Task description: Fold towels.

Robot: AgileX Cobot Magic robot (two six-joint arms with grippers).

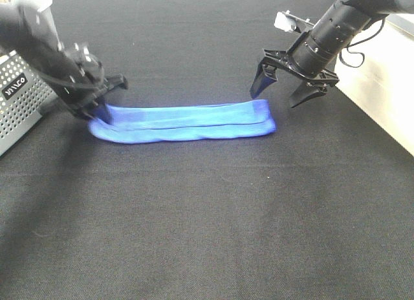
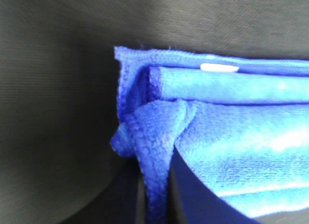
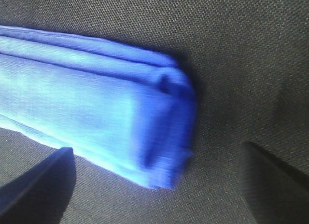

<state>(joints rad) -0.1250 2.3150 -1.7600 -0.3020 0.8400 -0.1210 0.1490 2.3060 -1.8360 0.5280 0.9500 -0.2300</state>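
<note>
The royal-blue towel (image 1: 184, 122) lies folded into a long narrow strip across the middle of the black table. My left gripper (image 1: 103, 110) is at its left end, shut on a bunched corner of the cloth (image 2: 154, 151). A small white tag (image 2: 218, 67) shows on the folded edge. My right gripper (image 1: 277, 96) is open and empty, hovering just above the towel's right end (image 3: 164, 132), which lies between its two fingers (image 3: 38, 185).
A perforated grey metal box (image 1: 16, 99) stands at the left edge, close behind the left arm. A pale surface (image 1: 385, 93) borders the black table cloth (image 1: 207, 235) on the right.
</note>
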